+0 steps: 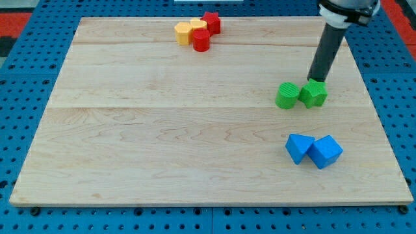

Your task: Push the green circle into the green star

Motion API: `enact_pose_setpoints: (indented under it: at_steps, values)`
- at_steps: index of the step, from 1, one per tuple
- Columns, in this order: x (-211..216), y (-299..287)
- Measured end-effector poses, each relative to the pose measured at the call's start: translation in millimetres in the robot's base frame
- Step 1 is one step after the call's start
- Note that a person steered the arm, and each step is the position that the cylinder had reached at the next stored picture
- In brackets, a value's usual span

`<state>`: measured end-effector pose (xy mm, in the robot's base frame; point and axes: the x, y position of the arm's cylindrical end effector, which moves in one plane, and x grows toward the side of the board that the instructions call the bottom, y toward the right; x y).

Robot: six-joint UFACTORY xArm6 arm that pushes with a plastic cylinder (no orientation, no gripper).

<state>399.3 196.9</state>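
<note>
Two green blocks sit side by side at the view's right. The left one (286, 95) looks round, the green circle. The right one (314, 93) has notched edges, the green star. They touch or nearly touch. My dark rod comes down from the view's top right, and my tip (314, 80) ends just behind the green star's top edge, at its far side.
Two blue blocks (313, 150) lie together below the green pair, toward the view's bottom right. A cluster of yellow blocks (188, 30) and red blocks (206, 32) sits at the view's top centre. The wooden board (162, 130) lies on a blue pegboard.
</note>
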Motion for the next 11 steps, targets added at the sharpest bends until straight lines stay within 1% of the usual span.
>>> enact_pose_setpoints:
  at_steps: [1,2,3,4,5,6,7,8,9,10,11]
  values:
    - [40.6,-3.1]
    - [41.5,-8.3]
    - [1.0,-14.5]
    - [33.0,-71.0]
    - [47.6,-74.2]
    - [23.4,-99.5]
    - [30.5,-184.5]
    - [59.0,-203.5]
    - [66.4,-137.8]
    - [70.7,-97.9]
    - [105.3,-94.9]
